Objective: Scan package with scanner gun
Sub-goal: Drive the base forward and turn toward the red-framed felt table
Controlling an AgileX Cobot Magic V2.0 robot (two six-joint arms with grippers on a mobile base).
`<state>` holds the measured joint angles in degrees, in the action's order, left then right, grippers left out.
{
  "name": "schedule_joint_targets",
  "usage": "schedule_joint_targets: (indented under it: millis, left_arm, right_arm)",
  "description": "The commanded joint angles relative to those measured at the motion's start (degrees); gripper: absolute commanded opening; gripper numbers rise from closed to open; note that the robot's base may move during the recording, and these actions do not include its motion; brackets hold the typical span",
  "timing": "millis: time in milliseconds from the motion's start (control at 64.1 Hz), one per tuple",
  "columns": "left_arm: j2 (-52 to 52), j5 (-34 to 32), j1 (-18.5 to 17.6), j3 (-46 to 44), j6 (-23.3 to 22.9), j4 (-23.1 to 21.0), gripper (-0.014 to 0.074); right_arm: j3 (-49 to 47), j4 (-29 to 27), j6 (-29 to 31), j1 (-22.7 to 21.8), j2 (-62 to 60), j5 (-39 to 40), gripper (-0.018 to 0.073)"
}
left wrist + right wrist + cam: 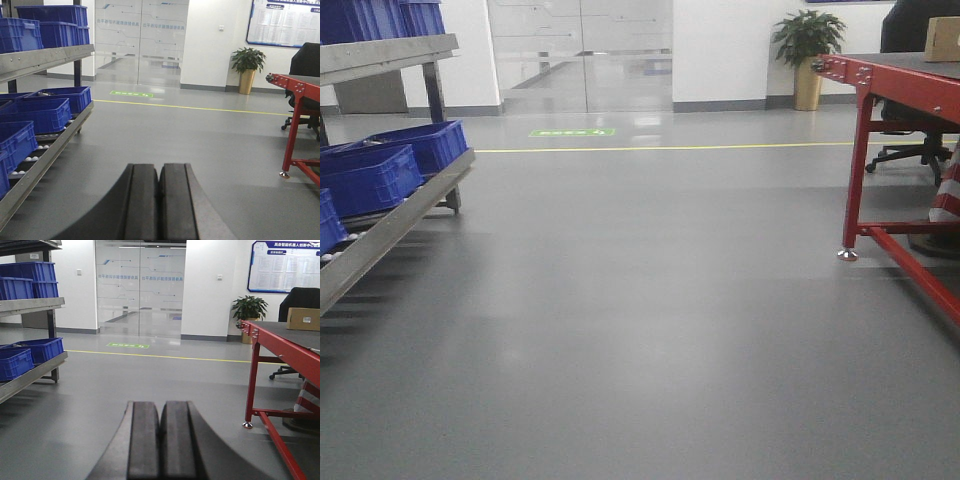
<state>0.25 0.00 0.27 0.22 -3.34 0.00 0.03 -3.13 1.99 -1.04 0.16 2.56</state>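
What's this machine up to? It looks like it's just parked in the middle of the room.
Nothing is being handled right now. The left gripper and right gripper are both shut and empty, pointing out over the grey floor. A tan cardboard box with a white label sits on the red table to the right, untouched. Blue crates line a rack on the left. No scanner gun is in view.

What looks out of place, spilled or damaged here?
Nothing stands out. The floor is clean, the blue crates sit in order on their rack, and the cardboard box lies flat on the red table. The left gripper and right gripper are shut and empty. No scanner gun is in view.
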Motion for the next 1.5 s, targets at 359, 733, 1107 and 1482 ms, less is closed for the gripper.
schedule_joint_targets:
  millis: [359,733,1107,1482]
  left_arm:
    - [-0.25,-1.04,0.02,-0.22,-0.27,0.33,-0.0111]
    - [-0.25,-1.04,0.02,-0.22,-0.27,0.33,-0.0111]
    - [-0.25,-1.04,0.02,-0.22,-0.27,0.33,-0.0111]
    - [-0.25,-1.04,0.02,-0.22,-0.27,0.33,-0.0111]
  right_arm:
    - [-0.03,0.03,0.1,0.07,-0.16,1.35,-0.0168]
    - [-0.03,0.03,0.1,0.07,-0.16,1.35,-0.0168]
    - [-0.03,0.03,0.1,0.07,-0.16,1.35,-0.0168]
    - [-0.03,0.03,0.1,0.07,-0.16,1.35,-0.0168]
